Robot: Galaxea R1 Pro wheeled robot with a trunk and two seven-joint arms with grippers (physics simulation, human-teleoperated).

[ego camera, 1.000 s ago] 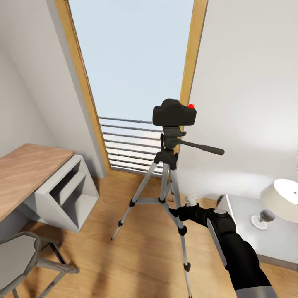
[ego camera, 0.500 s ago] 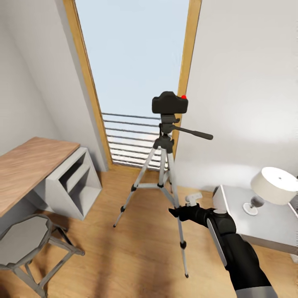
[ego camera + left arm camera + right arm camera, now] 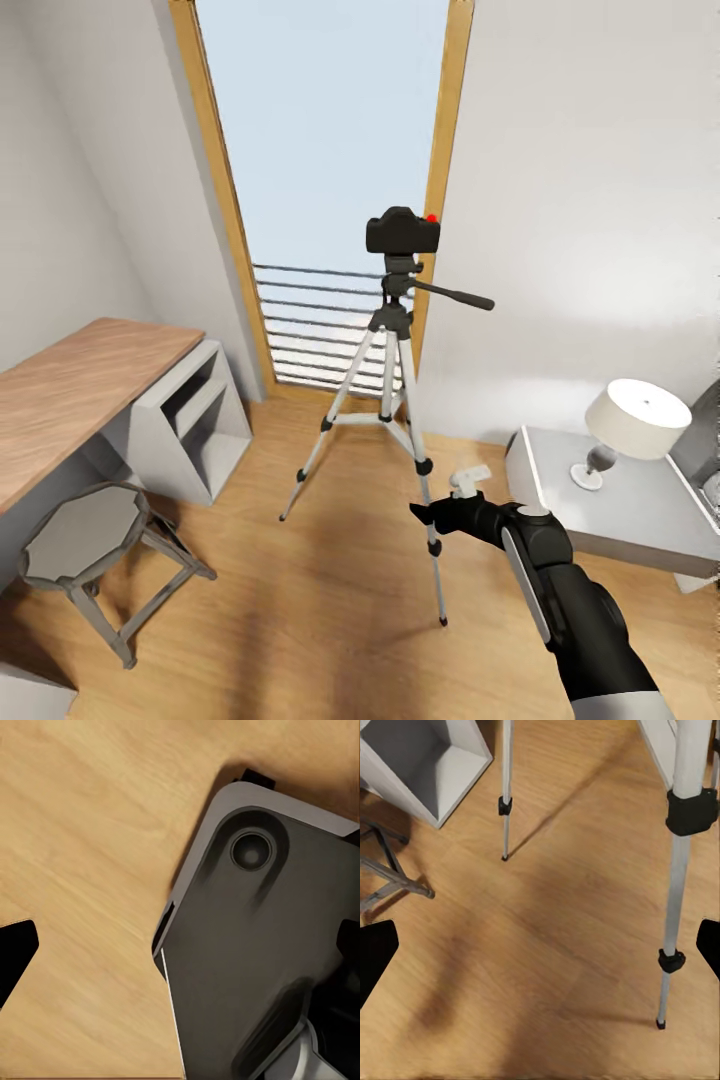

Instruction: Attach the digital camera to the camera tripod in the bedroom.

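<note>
The digital camera [image 3: 401,232], black with a red button, sits on the head of the camera tripod [image 3: 389,330], which stands on the wood floor before the tall wood-framed window [image 3: 330,140]. Its pan handle [image 3: 455,294] sticks out to the right. My right gripper [image 3: 422,515] hangs low beside the tripod's near leg, open and holding nothing. In the right wrist view two tripod legs [image 3: 680,862] rise from the floor ahead of the open right gripper [image 3: 540,952]. In its own wrist view my left gripper [image 3: 180,945] is open over the floor and a grey part of my base [image 3: 255,945].
A wooden desk [image 3: 70,390] with a grey shelf unit [image 3: 190,420] stands at the left, and a grey stool [image 3: 85,535] in front of it. At the right, a grey nightstand [image 3: 630,515] carries a white lamp [image 3: 635,420].
The whole view has drawn back and shifted: the tripod with the camera looks smaller and farther, and more floor and the stool show. My right arm keeps its place in the picture.
</note>
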